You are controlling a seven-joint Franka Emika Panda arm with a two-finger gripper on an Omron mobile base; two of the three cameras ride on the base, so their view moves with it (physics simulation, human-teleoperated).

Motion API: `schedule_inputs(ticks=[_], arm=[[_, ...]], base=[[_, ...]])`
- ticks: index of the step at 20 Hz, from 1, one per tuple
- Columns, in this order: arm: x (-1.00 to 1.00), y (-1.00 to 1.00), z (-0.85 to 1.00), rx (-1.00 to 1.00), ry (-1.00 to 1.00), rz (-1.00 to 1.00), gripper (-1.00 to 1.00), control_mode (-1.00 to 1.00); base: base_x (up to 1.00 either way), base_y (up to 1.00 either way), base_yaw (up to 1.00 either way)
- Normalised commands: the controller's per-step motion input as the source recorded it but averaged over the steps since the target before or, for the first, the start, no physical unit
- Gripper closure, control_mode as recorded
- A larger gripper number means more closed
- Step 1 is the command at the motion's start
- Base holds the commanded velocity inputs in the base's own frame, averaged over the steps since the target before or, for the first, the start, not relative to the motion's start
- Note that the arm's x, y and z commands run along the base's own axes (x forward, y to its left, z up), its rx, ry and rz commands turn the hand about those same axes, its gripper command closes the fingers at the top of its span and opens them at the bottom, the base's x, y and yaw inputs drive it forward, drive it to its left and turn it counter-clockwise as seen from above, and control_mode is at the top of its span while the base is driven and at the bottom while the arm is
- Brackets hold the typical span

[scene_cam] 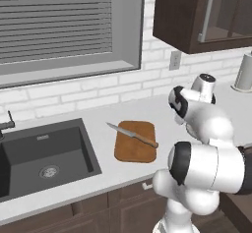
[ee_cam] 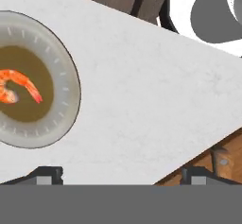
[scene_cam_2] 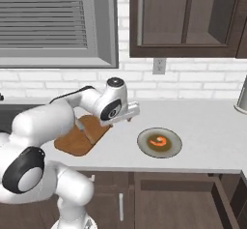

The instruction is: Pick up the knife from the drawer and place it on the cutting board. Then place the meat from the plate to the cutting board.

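- While the knife (scene_cam: 132, 133) already lies across the cutting board (scene_cam: 136, 141), blade toward the sink (scene_cam: 44, 156) and wooden handle toward the board's right edge, the first half of the task looks done, and the meat (scene_cam_2: 159, 141) is what the coming move turns on.
- That small orange-red curl sits in the dark centre of the plate (scene_cam_2: 174, 148), on the pale counter (scene_cam_2: 207, 126) just to the right of the board (plate and board are near each other but apart, with a strip of bare counter between).
- From the right base view, the gripper (scene_cam_2: 130, 111) hangs above that strip, between board and plate, so the meat lies further to the robot's right and a little toward the counter's front edge.
- Looking along the hand, the gripper (ee_cam: 121, 173) has its two fingertips (ee_cam: 45, 173) spread wide with nothing between them: released and empty.
- The meat (ee_cam: 18, 86) shows well off to one side of the fingertips there, not between them, with a corner of the cutting board (ee_cam: 222, 164) at the opposite side.
- My judgement: the hand must travel sideways until it is over the plate's centre before it descends.
- The curl's long arc (as far as it can be read) runs roughly along the line between the fingertips, so a turn of the wrist may help close across its narrow body.
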Motion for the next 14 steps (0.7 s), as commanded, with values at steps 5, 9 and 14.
schedule_inputs(ticks=[5, 9, 14], arm=[[0.08, -1.0, 0.02, 0.12, 0.33, -0.44, -1.0, -1.0], [-0.02, -1.0, -0.47, 0.03, 0.14, -0.32, -1.0, -1.0], [0.0, -0.89, -0.31, 0.0, 0.05, -0.17, -1.0, -1.0]], base=[[0.0, 0.0, 0.0], [0.0, 0.0, 0.0], [0.0, 0.0, 0.0]])
